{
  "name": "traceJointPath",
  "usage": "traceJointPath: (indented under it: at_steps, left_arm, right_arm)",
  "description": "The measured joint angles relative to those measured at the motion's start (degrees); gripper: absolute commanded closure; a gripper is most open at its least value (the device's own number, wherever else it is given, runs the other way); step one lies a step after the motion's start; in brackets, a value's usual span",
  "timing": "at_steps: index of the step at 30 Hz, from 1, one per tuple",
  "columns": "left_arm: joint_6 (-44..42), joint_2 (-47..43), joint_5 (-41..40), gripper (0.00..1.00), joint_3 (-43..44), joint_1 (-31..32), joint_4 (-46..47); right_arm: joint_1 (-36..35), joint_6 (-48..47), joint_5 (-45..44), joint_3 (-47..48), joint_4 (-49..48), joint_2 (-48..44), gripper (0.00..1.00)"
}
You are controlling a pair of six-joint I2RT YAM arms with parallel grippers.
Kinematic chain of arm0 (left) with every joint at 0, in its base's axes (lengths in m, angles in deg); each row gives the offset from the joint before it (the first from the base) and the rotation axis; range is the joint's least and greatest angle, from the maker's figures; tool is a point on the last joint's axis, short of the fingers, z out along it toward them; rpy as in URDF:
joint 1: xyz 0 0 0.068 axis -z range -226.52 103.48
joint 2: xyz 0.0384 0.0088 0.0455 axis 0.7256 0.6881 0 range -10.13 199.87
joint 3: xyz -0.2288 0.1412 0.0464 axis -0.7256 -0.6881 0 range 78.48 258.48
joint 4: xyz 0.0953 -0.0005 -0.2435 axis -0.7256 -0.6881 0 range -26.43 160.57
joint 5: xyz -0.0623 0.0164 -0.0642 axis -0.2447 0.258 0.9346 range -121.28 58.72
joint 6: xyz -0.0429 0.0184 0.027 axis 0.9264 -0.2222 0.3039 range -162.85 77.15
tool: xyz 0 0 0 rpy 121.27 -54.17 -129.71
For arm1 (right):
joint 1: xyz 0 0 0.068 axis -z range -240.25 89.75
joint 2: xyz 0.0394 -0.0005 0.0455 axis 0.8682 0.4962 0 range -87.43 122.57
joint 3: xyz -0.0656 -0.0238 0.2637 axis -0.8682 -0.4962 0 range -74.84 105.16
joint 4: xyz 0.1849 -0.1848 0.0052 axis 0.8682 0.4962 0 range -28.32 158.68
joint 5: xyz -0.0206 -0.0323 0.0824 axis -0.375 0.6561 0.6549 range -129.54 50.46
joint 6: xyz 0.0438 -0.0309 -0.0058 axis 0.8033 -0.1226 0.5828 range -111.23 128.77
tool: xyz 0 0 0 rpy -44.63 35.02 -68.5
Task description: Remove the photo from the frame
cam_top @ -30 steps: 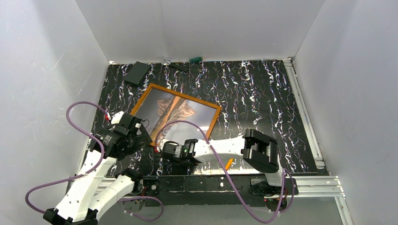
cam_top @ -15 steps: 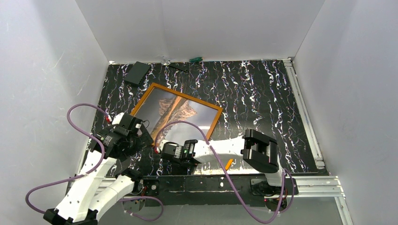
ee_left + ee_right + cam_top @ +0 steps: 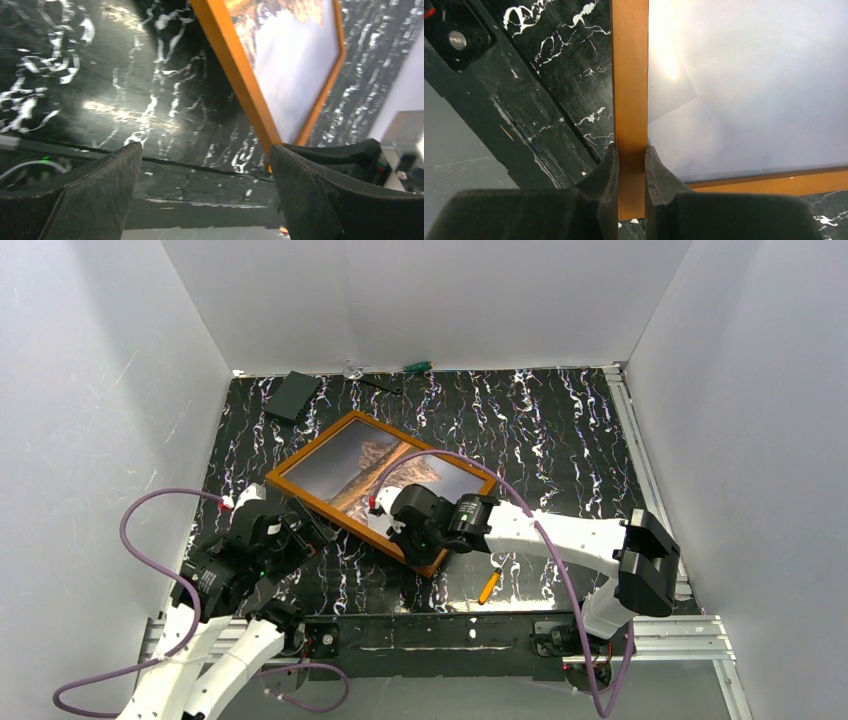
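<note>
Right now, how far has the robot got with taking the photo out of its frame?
Done: the right gripper is shut on one rail of the frame, so it has a grasp. In hand: the left gripper hangs open next to the frame's edge, holding nothing. Left: the photo sits fully inside the frame, so the real job, getting it out, is not yet done.
</note>
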Motion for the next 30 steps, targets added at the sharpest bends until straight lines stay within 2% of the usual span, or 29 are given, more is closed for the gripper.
traceJointPath:
  at_steps: [8, 16, 18, 20, 22, 30]
  left_arm:
    - [6.3, 1.6, 10.6, 0.00, -9.3, 0.0, 13.0]
    - [10.4, 3.2, 16.2, 0.00, -19.2, 0.0, 30.8]
    - [11.9, 3.2, 16.8, 0.07, -22.9, 0.0, 38.0]
    - [13.3, 4.5, 17.3, 0.10, -26.2, 0.0, 43.7]
    - [14.1, 6.4, 17.3, 0.23, -28.0, 0.0, 48.5]
    - [20.3, 8.7, 14.5, 0.62, -31.6, 0.0, 53.8]
  right_arm:
    - [3.0, 2.0, 5.1, -1.0, -1.7, -0.2, 0.99]
    - [4.2, 2.8, 7.7, -1.0, -2.1, -0.2, 0.99]
    - [4.6, 3.2, 8.5, -1.0, -2.2, -0.2, 0.99]
    - [5.0, 3.5, 9.3, -1.0, -2.5, -0.2, 0.99]
    - [5.2, 3.7, 9.9, -1.0, -2.8, -0.2, 0.99]
    - [5.5, 3.9, 10.4, -1.0, -3.1, -0.2, 0.99]
